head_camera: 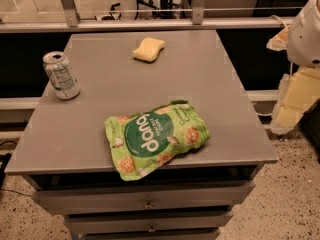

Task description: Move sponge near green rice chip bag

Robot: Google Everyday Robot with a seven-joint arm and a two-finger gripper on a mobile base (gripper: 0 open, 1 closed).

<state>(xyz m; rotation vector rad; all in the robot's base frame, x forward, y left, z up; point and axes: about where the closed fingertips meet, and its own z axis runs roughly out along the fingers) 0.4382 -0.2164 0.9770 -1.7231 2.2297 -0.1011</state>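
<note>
The sponge is a small pale yellow pad lying at the far middle of the grey table top. The green rice chip bag lies flat near the table's front edge, with one corner hanging slightly over it. The sponge and the bag are well apart. My gripper hangs off the table's right side, level with its middle, away from both the sponge and the bag and holding nothing that I can see.
A silver drink can stands upright at the table's left edge. The table has drawers in its front. A metal railing runs behind the table. Speckled floor lies to the right.
</note>
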